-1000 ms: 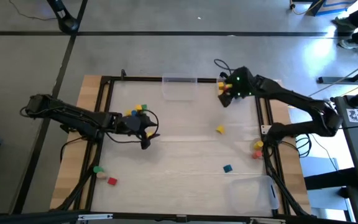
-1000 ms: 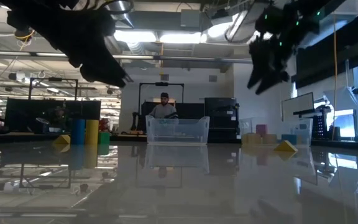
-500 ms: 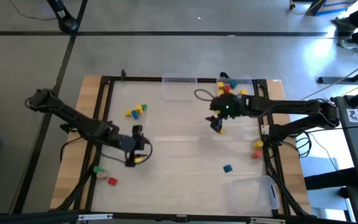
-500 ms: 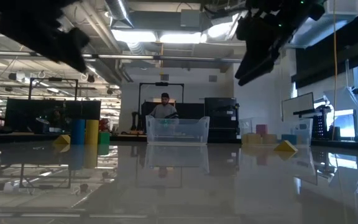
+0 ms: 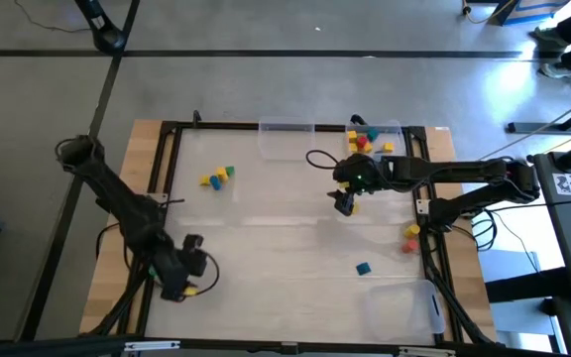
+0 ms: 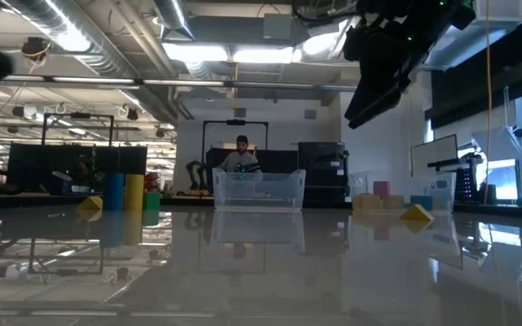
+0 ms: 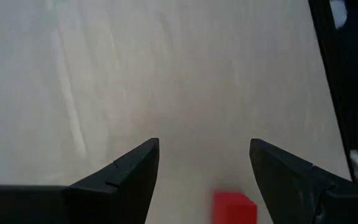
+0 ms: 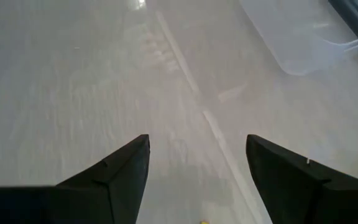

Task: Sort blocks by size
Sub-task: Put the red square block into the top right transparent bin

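Observation:
Small blocks lie scattered on the table. My left gripper (image 5: pixel 179 285) hangs open over the near left corner; a red block (image 7: pixel 234 207) lies on the table below the gap between its fingers (image 7: pixel 204 146). My right gripper (image 5: pixel 344 203) hangs open above the table's middle right, right by a yellow block (image 5: pixel 353 207), whose edge (image 8: pixel 202 221) shows in the right wrist view. In the low view the right gripper (image 6: pixel 370 91) is high above the table. Neither gripper touches a block.
Yellow and blue blocks (image 5: pixel 218 177) lie far left, several blocks (image 5: pixel 365 141) far right, orange and red ones (image 5: pixel 410 236) by the right rail, a blue one (image 5: pixel 363 268) near right. Clear bins stand at the far edge (image 5: pixel 285 139) and the near right corner (image 5: pixel 404 307).
My left gripper has swung from the table's middle left toward the near left corner, turning as it went, and now hangs over the red block. My right gripper came from the far right blocks toward the table's middle, then stopped by the yellow block. Both stayed open.

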You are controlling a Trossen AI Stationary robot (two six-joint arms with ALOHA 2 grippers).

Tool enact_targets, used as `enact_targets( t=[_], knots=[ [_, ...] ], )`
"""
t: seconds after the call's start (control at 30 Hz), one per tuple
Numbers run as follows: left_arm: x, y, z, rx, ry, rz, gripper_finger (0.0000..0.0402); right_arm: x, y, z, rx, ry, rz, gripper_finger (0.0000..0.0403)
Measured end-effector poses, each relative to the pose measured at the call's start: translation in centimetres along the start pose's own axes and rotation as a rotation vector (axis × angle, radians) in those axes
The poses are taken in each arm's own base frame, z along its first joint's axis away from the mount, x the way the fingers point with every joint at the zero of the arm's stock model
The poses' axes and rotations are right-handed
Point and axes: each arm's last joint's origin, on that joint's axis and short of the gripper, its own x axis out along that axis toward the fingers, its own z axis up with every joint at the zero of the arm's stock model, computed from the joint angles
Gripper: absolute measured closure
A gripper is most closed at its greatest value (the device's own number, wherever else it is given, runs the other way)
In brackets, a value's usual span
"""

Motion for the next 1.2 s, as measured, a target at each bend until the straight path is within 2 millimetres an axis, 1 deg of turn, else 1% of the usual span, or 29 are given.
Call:
enact_targets(
  t=[0.17, 0.27, 0.4, 0.6, 0.67, 0.77, 0.93, 1.1, 1.2],
  knots=[
    [2.1, -1.9, -1.7, 0.008, 0.164, -0.022, 0.0163, 0.0, 0.0, 0.0, 0.0, -0.001, -0.005, 0.0137],
    [3.0, -2.7, -2.5, -0.009, 0.235, -0.022, 0.0163, 0.0, 0.0, 0.0, 0.0, -0.002, -0.005, 0.0137],
    [3.6, -3.0, -3.0, -0.028, 0.27, -0.003, 0.0163, 0.0, 0.0, 0.0, 0.0, -0.002, -0.004, 0.0137],
    [4.5, -2.8, -3.6, -0.021, 0.344, 0.035, 0.0164, 0.0, 0.0, 0.1, 0.0, -0.006, -0.003, 0.0137],
    [4.6, -2.8, -3.7, -0.003, 0.364, 0.028, 0.0175, 0.0, 0.0, 0.1, 0.0, -0.006, -0.003, 0.0137],
    [4.8, -2.8, -3.7, 0.003, 0.371, 0.031, 0.0209, 0.0, 0.0, 0.0, 0.0, -0.005, -0.004, 0.0137],
    [5.0, -2.2, -3.2, -0.032, 0.361, 0.046, 0.0285, 0.0, 0.0, 0.0, -0.001, -0.004, -0.003, 0.0137],
    [5.2, -0.7, -1.8, -0.076, 0.35, 0.063, 0.0289, 0.0, 0.0, 0.0, -0.001, 0.001, 0.002, 0.0137],
    [4.9, 0.4, -0.2, -0.073, 0.313, 0.062, 0.0289, 0.0, 0.0, -0.1, -0.002, 0.013, 0.01, 0.0137]
  ],
)
